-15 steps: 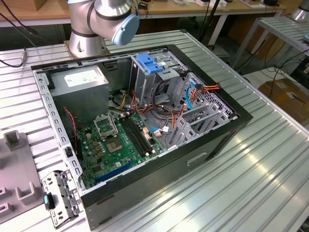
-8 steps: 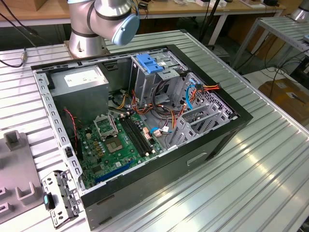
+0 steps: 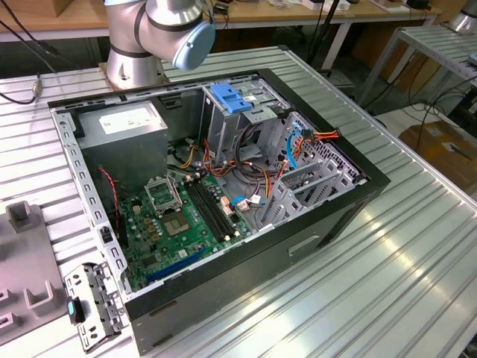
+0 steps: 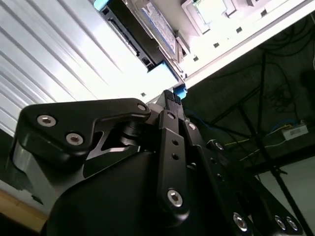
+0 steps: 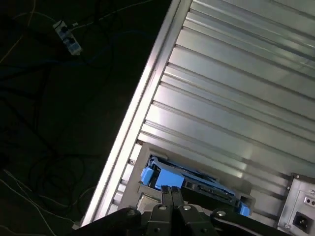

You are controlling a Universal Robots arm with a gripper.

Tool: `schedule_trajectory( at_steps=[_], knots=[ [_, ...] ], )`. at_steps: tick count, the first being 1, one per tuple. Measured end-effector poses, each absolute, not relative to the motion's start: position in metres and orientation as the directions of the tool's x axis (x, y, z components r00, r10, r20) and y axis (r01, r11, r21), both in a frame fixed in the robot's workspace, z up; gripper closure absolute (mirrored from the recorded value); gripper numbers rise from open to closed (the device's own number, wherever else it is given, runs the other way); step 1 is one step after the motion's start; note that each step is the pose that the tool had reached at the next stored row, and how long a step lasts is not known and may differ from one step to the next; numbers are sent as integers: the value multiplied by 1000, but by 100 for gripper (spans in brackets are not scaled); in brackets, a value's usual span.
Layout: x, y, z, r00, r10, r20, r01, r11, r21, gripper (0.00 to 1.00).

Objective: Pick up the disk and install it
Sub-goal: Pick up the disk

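Observation:
The disk [image 5: 170, 178] lies in a shallow holder on the ribbed aluminium table, close to the table's edge. Its bright blue rails and black edge show in the first wrist view. In the second wrist view the disk [image 4: 147, 34] shows its dark side, a pale label and a blue rail end. My gripper [image 5: 171, 191] hovers well above the disk, fingertips pressed together with nothing between them. In the second wrist view the gripper [image 4: 170, 97] appears just short of the blue corner. The open computer case [image 3: 313, 224] lies on its side in the exterior view.
Inside the case are a metal drive cage with a blue latch [image 3: 232, 97], a grey power supply [image 3: 123, 123], a green motherboard [image 3: 179, 216] and loose cables. The arm's base [image 3: 138, 52] stands behind the case. A grey box with a socket [image 5: 300, 209] sits near the disk. Beyond the table edge [image 5: 142, 98] is dark floor with cables.

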State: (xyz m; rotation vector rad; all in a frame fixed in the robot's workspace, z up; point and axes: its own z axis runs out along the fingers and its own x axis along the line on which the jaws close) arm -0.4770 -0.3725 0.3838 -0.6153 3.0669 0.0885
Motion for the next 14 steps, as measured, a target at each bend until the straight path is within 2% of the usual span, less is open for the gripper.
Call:
schedule_trajectory(
  at_steps=[6,14],
  knots=[
    [-477,-372,384,-833,-553,-23,-553,832,53,89],
    [-477,-372,383,-734,-679,-23,-679,732,53,89]
  ],
)
